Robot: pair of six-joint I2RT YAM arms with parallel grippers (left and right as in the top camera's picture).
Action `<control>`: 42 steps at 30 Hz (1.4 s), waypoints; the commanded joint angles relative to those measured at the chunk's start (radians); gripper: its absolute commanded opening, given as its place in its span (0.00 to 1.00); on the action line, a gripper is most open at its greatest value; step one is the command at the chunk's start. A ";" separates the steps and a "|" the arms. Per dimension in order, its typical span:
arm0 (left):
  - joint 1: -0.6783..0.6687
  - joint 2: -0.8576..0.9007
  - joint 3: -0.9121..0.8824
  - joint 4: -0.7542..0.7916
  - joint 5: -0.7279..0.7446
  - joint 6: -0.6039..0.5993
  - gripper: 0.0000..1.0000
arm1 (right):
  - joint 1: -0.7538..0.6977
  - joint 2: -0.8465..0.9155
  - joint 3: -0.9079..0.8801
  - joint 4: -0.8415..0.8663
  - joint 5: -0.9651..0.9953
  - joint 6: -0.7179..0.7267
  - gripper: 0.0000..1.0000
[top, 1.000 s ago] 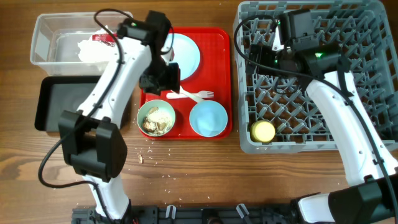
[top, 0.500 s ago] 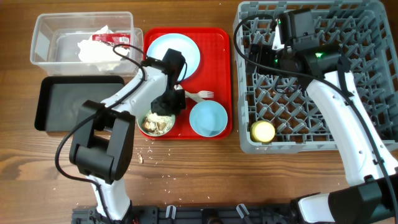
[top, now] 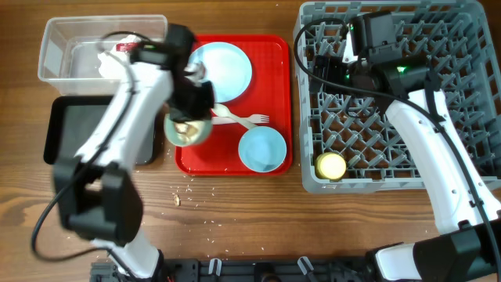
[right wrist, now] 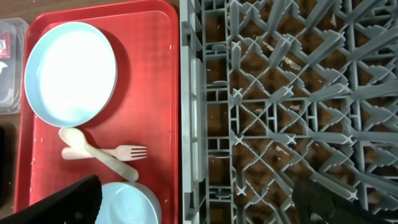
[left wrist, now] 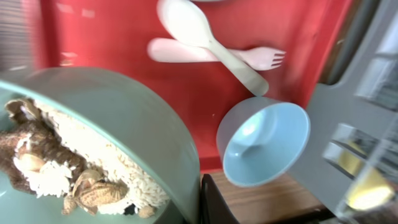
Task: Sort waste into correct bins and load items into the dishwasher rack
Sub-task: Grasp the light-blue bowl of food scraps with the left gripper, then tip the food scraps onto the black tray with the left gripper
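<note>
Light blue bowl of brownish-white food scraps (top: pixel 186 133) hangs over the left edge of the red plastic serving tray (top: pixel 275 55), just beside the shallow black rectangular tray (top: pixel 70 133). It is gripped at its rim by the left fingers (left wrist: pixel 210 202), which are drawn in narrow on it. The left arm rises from the near edge of the counter (top: pixel 258 219), crosses the black tray's right end and bends its wrist rightward to the bowl. The right arm stretches up across the large grey plastic dishwasher rack (top: pixel 454 47). The right fingers (right wrist: pixel 68 202) are spread wide and hold nothing. The left arm hides part of the crumpled white paper napkin (top: pixel 113 64) in the clear plastic rectangular tub (top: pixel 55 47). In the left wrist view the held bowl is blurred and cut off at the left and bottom edges, and both fingertips show. The right fingers are cut off by the lower edge of their own view.
</note>
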 commanded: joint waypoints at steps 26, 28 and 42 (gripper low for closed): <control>0.858 0.032 -0.320 0.464 1.090 0.382 0.04 | -0.002 -0.005 0.013 0.002 0.016 -0.017 0.99; 0.895 0.032 -0.320 0.462 1.130 0.330 0.04 | -0.002 -0.005 0.013 0.002 0.016 -0.016 0.99; 0.958 0.032 -0.320 0.449 1.226 0.072 0.04 | -0.002 -0.005 0.013 0.005 0.016 -0.017 1.00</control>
